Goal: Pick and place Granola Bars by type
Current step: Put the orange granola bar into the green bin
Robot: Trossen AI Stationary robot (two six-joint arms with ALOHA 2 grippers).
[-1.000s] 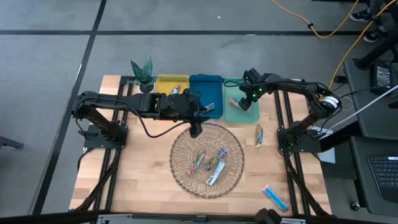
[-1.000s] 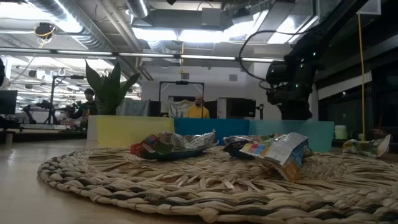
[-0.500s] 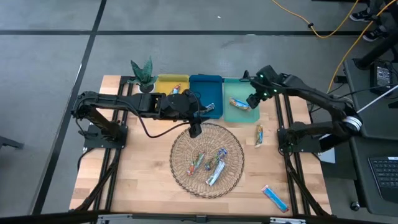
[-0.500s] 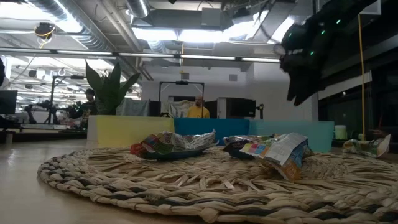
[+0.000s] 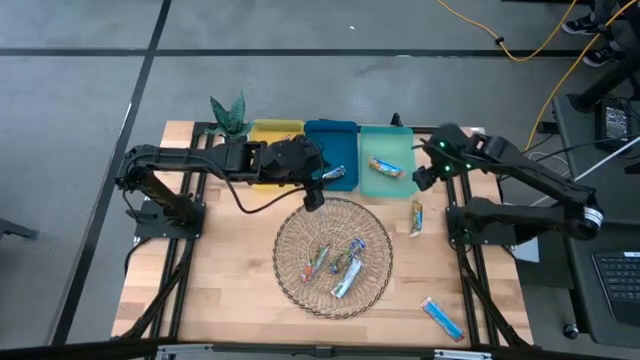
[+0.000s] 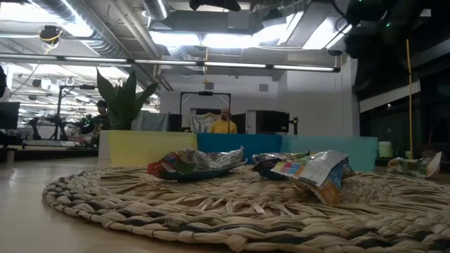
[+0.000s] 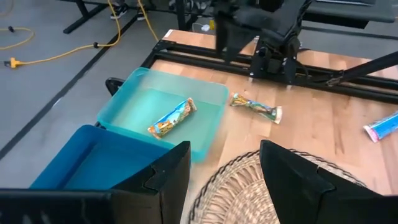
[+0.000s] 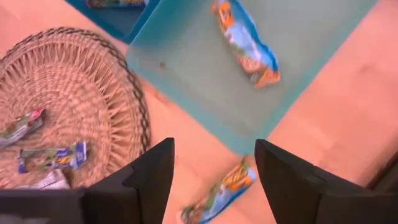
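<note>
Your right tool [image 5: 422, 177] hangs empty with its jaws spread wide, just off the teal tray's [image 5: 398, 185] outer edge; that tray already holds one blue-and-orange bar [image 5: 383, 166], so the next pick is probably the loose bar of the same look [image 5: 416, 217] lying on the bench [image 5: 230, 280] between the wicker basket [image 5: 290, 262] and the right arm's base; it sits just toward you from the tool, with its long axis running roughly front to back on the bench, so judge the jaws to close across its short width; the right arm is clearly the nearer one.

Your left tool [image 5: 314, 202] hovers over the basket's far rim, jaws apart and nothing between them in its wrist view; three bars [image 5: 340, 262] lie in the basket, a red-orange one beside two silver ones; the blue tray [image 5: 322, 135] holds a silver bar [image 5: 334, 174] at its near edge, and the yellow tray [image 5: 268, 128] has something in it that the left arm mostly covers.

A bright blue bar [image 5: 441, 318] lies well apart at the bench's near right corner, again closer to your right arm.
</note>
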